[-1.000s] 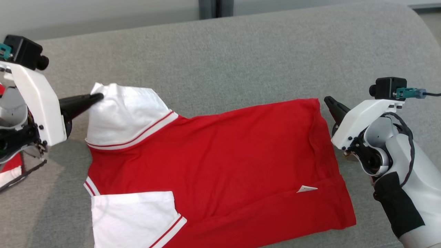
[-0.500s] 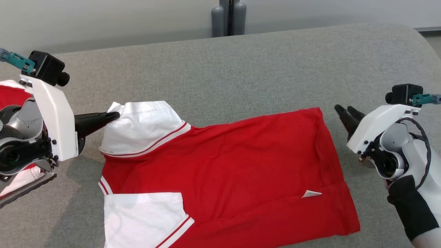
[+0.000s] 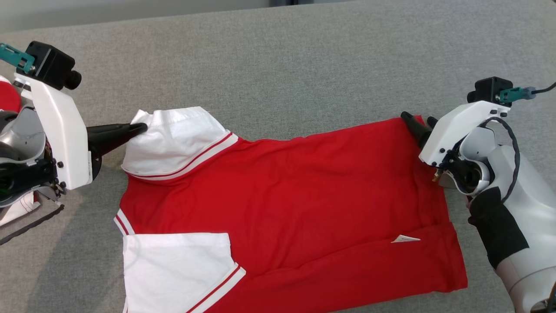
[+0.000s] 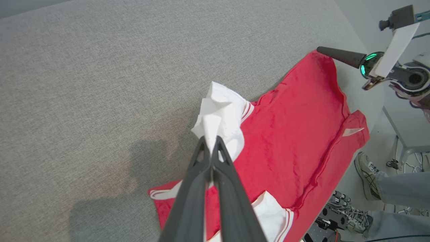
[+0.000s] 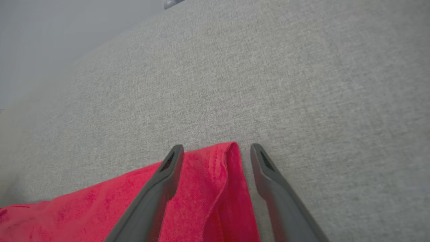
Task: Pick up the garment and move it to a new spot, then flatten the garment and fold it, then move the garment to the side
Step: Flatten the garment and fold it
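Observation:
The garment is a red shirt with white sleeves, lying spread on the grey cushion. At the left, my left gripper is shut on the far white sleeve, pinching its raised edge; the left wrist view shows the white cloth bunched between the closed fingers. On the right, my right gripper stands open over the shirt's far hem corner. In the right wrist view the red corner lies between the spread fingers, which are not closed on it.
The grey cushion stretches wide beyond the shirt toward the back. A second white sleeve lies at the front left. A white label sticks out near the hem. A person's shoe and trouser legs show beyond the cushion's edge in the left wrist view.
My right gripper has opened and moved over the shirt's far hem corner. The left gripper keeps its hold on the white sleeve. The head camera has shifted.

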